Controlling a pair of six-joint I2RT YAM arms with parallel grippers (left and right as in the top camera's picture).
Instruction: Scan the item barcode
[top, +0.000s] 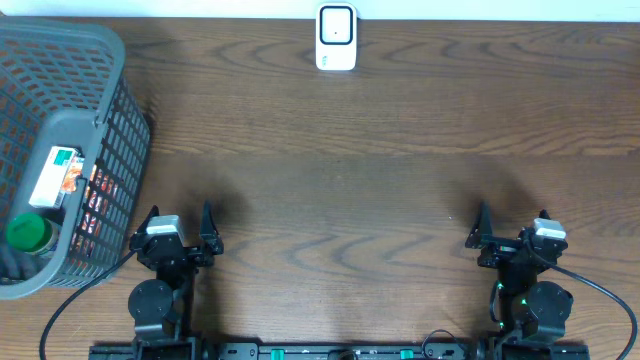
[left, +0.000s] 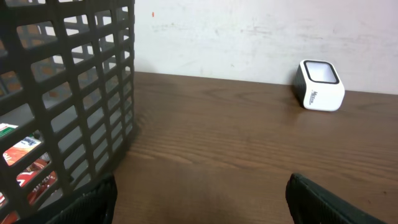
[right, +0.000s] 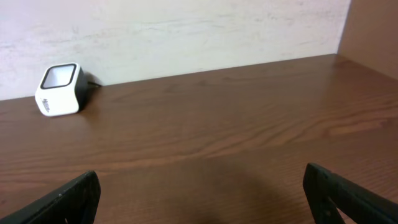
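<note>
The white barcode scanner (top: 336, 38) stands at the far middle edge of the table, also seen in the left wrist view (left: 321, 85) and the right wrist view (right: 60, 89). Items lie in the grey basket (top: 110, 60) at the left: a white box with an orange and green label (top: 57, 177), a green-capped bottle (top: 28, 233) and red packets (top: 95, 205). My left gripper (top: 180, 222) (left: 202, 199) is open just right of the basket, holding nothing. Near the front right, my right gripper (top: 513, 225) (right: 202, 196) is open and empty.
The basket's mesh wall (left: 68, 93) rises close to my left gripper's left finger (left: 87, 202), with red and white packets (left: 22, 152) showing through it. A pale wall runs behind the table's far edge. Bare wood lies between the two grippers and the scanner.
</note>
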